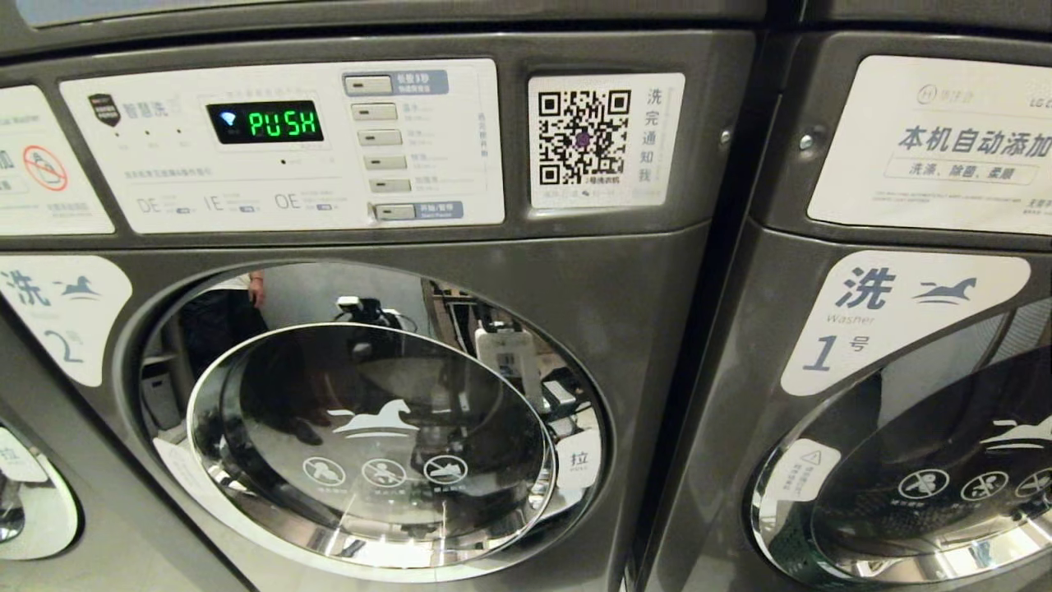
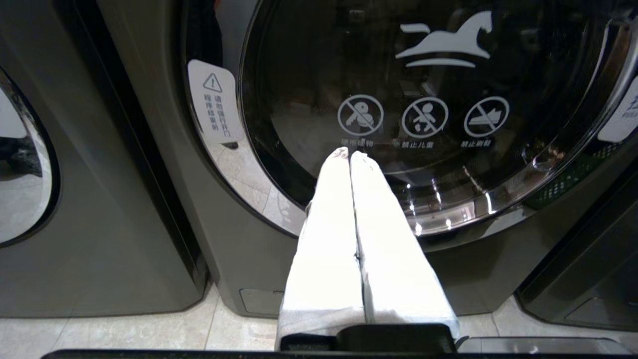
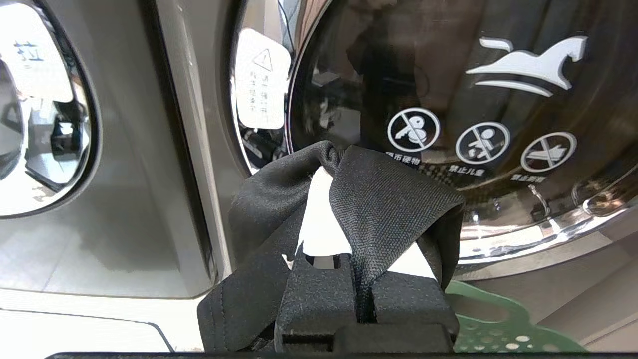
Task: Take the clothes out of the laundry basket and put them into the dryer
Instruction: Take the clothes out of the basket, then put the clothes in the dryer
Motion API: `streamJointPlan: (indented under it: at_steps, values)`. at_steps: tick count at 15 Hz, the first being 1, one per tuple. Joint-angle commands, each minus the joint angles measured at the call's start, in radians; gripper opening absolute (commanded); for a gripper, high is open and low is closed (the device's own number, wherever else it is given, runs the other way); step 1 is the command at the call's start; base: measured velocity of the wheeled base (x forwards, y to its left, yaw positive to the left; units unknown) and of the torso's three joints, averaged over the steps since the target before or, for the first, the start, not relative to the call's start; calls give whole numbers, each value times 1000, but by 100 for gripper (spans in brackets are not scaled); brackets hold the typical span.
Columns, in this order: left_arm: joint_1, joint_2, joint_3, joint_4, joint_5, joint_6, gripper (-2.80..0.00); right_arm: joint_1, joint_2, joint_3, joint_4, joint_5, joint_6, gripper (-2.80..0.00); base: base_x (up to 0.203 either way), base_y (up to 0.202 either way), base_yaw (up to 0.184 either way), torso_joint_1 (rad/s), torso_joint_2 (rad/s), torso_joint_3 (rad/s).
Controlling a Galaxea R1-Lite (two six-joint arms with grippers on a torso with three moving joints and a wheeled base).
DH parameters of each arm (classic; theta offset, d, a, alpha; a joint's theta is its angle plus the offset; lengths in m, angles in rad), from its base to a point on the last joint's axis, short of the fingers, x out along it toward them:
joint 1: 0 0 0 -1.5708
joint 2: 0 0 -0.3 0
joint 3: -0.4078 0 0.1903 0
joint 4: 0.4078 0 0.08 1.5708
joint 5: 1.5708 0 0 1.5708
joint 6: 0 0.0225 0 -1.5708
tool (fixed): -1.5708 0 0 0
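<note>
A black garment [image 3: 389,199] hangs over my right gripper [image 3: 333,164], which is shut on it; the cloth hides the fingertips. This gripper faces the shut round door [image 3: 448,99] of a grey front-loading machine. Below it shows a corner of the green laundry basket [image 3: 478,329]. My left gripper [image 2: 350,154] is shut and holds nothing, its white fingers [image 2: 324,239] pressed together and pointing at the neighbouring machine's shut door [image 2: 428,75]. In the head view, machine 2 [image 1: 370,444] and machine 1 [image 1: 929,485] both carry washer labels. Neither arm appears there.
Machine 2's control panel [image 1: 279,148] has a green display reading PUSH, with a QR sticker [image 1: 604,140] beside it. A third machine's door [image 1: 33,501] shows at far left. Pale floor tiles [image 2: 124,334] run along the machines' bases. A person is reflected in the door glass [image 1: 222,329].
</note>
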Motion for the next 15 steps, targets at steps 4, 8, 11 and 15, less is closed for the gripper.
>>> streamJointPlan:
  at_steps: [4,8,11,15]
  values:
    - [0,-2,0,0,0,0,-280,0,2,0,1,-2,0,-280,0,0,0,114,-424,-268]
    - [0,-2,0,1,0,0,-280,0,2,0,2,-1,0,-280,0,0,0,183,-488,-271]
    - [0,-2,0,0,0,0,-280,1,2,0,5,-1,0,-280,0,0,0,256,-468,-273]
    - [0,-2,0,0,0,0,-280,0,2,0,5,-1,0,-280,0,0,0,230,-479,-269]
